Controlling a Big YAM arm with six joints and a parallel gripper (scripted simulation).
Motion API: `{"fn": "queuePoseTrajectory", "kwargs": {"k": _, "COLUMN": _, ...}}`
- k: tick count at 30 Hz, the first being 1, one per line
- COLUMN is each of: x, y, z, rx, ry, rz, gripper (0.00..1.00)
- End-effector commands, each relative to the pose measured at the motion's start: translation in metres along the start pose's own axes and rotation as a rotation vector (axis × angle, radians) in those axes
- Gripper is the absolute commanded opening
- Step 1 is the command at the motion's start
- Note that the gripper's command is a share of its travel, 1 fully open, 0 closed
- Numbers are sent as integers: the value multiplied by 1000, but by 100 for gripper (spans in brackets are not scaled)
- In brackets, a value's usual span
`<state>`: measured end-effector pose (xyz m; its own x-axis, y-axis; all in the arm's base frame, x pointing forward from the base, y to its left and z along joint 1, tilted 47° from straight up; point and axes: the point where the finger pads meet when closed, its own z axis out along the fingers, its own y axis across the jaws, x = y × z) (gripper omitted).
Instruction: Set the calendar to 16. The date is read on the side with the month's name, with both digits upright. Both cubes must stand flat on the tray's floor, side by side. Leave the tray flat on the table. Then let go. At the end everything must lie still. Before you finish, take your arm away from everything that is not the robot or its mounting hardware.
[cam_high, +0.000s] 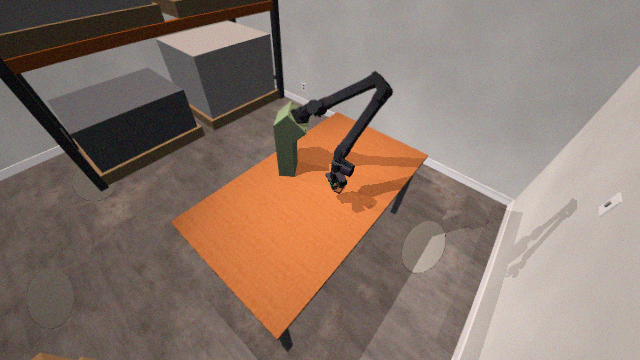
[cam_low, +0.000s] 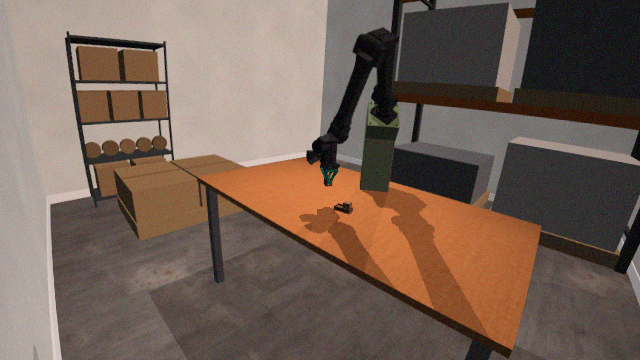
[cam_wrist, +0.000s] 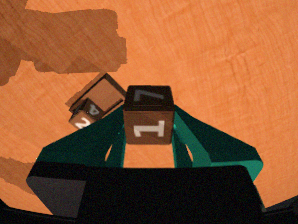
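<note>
My gripper (cam_wrist: 148, 111) (cam_low: 328, 178) (cam_high: 336, 185) is shut on a dark brown date cube (cam_wrist: 148, 104) and holds it well above the orange table (cam_low: 400, 250) (cam_high: 280, 240). The cube shows a white 1 toward the wrist camera and a 7 on the face beyond it. Below and to the left in the wrist view lies the small dark calendar tray (cam_wrist: 97, 102) (cam_low: 341, 206) with the other cube; a white 4 and a white 2 show on its sides. In the top view the gripper hides the tray.
The arm's green base pedestal (cam_low: 379, 150) (cam_high: 288, 142) stands on the table behind the tray. Cardboard boxes (cam_low: 160, 192) sit on the floor off the table's left end. Grey crates on racking (cam_low: 565, 190) stand behind the table.
</note>
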<state>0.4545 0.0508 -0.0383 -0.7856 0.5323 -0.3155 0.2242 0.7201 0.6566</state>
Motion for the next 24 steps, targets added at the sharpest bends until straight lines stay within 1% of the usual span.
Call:
{"fn": "queuePoseTrajectory", "kwargs": {"k": 1, "x": -4, "y": -15, "z": 0, "rx": 17, "ry": 13, "rz": -136, "gripper": 28}}
{"fn": "queuePoseTrajectory", "kwargs": {"k": 2, "x": -4, "y": -15, "z": 0, "rx": 17, "ry": 13, "rz": -136, "gripper": 28}}
{"fn": "queuePoseTrajectory", "kwargs": {"k": 4, "x": -9, "y": -24, "z": 0, "rx": 15, "ry": 14, "rz": -259, "gripper": 28}}
{"fn": "queuePoseTrajectory", "kwargs": {"k": 16, "x": -25, "y": -52, "z": 0, "rx": 8, "ry": 12, "rz": -642, "gripper": 28}}
{"fn": "queuePoseTrajectory", "kwargs": {"k": 19, "x": -25, "y": -53, "z": 0, "rx": 7, "ry": 12, "rz": -654, "gripper": 28}}
{"fn": "queuePoseTrajectory", "kwargs": {"k": 24, "x": -32, "y": -68, "z": 0, "rx": 3, "ry": 8, "rz": -844, "gripper": 28}}
